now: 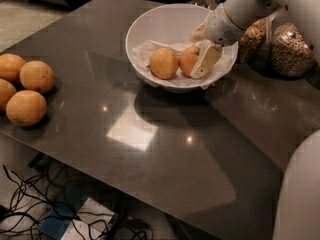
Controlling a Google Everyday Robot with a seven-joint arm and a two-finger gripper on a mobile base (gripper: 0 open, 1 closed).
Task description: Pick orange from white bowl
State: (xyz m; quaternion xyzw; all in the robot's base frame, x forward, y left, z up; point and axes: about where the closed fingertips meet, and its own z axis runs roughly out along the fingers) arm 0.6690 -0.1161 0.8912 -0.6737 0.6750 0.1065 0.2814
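The white bowl [150, 21] stands at the back middle of the dark table, lined with crumpled white paper. Two fruits lie in it. The deeper reddish orange [187, 60] is the right one; a paler yellow-orange fruit [164, 63] touches its left side. My gripper [199, 49] reaches down into the bowl from the upper right and is open. One cream finger [206, 61] lies along the orange's right front side; the other is behind the orange, mostly hidden. The orange rests on the paper.
Several larger pale oranges [25, 84] sit grouped at the table's left edge. Two bags or jars of brown nuts [290, 51] stand right of the bowl. My white body [300, 194] fills the lower right corner. Cables lie on the floor below the table's front edge.
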